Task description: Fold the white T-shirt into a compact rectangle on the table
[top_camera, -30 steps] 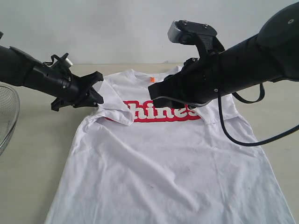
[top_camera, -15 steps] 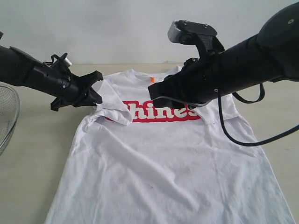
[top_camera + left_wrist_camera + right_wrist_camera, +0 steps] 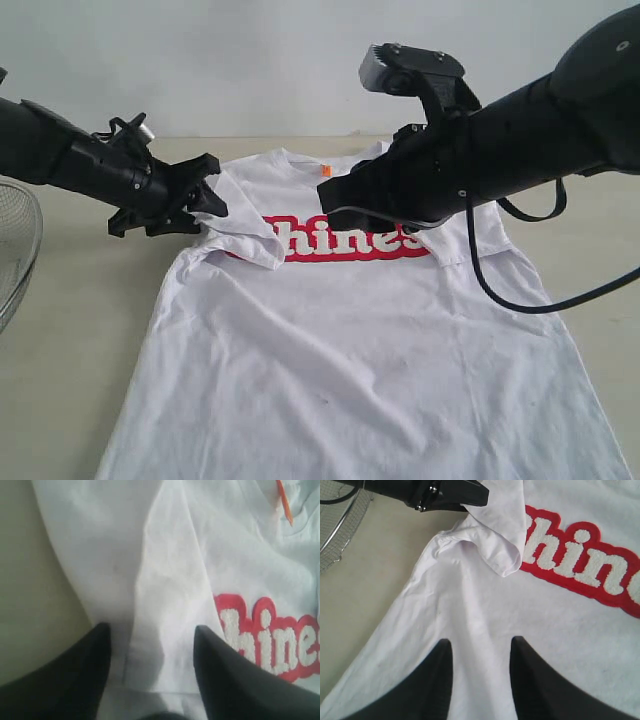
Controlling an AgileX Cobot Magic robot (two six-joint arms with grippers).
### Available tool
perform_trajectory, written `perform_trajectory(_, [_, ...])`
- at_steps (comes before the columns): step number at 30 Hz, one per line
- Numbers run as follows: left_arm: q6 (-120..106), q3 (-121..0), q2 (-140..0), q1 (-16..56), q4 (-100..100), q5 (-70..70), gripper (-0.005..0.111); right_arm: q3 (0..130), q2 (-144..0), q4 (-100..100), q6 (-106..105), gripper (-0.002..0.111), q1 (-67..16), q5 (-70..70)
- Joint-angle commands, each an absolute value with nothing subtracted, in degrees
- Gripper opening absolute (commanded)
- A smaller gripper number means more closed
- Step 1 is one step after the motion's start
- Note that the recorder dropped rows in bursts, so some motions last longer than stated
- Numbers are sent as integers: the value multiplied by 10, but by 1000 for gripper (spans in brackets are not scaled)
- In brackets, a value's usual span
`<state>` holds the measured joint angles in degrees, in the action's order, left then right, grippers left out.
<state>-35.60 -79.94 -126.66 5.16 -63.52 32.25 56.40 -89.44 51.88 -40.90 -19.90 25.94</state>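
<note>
The white T-shirt (image 3: 360, 340) lies flat on the table (image 3: 70, 340), red print (image 3: 345, 240) up and orange neck tag (image 3: 325, 170) at the far side. Its left sleeve (image 3: 250, 240) is folded inward over the start of the print. My left gripper (image 3: 218, 187) is open at that sleeve's shoulder. In the left wrist view its fingers straddle the folded sleeve (image 3: 165, 595) without pinching it (image 3: 150, 631). My right gripper (image 3: 481, 642) is open high above plain chest cloth, nothing between its fingers. The right arm (image 3: 480, 140) crosses over the shirt's upper right, hiding that sleeve.
A round wire-mesh basket (image 3: 15, 250) stands at the table's left edge, also seen in the right wrist view (image 3: 340, 530). A black cable (image 3: 520, 300) hangs from the right arm over the shirt's right side. A pale wall (image 3: 250, 60) rises behind the table.
My left gripper's jaws have spread apart and let go of the folded sleeve, which stays lying over the print. The right arm has not moved.
</note>
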Motion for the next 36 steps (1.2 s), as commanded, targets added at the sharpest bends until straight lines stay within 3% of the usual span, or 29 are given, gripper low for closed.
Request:
perform_trajectory(1, [-360, -802, -1266, 53, -633, 314, 41, 565, -892, 518, -410, 34, -200, 261])
perform_trajectory(5, [-360, -802, -1266, 53, -636, 301, 25, 565, -892, 518, -410, 34, -200, 259])
perform_trajectory(8, [-360, -802, -1266, 53, -636, 300, 20, 565, -892, 518, -410, 34, -200, 259])
perform_trajectory(20, [-360, -818, -1264, 53, -632, 310, 19, 565, -892, 518, -410, 34, -200, 259])
perform_trajectory(26, [-360, -861, -1263, 53, -632, 359, 5, 565, -892, 518, -410, 34, -200, 259])
perform_trajectory(36, [-359, -891, -1275, 67, -647, 359, 5, 565, -892, 518, -410, 34, -200, 258])
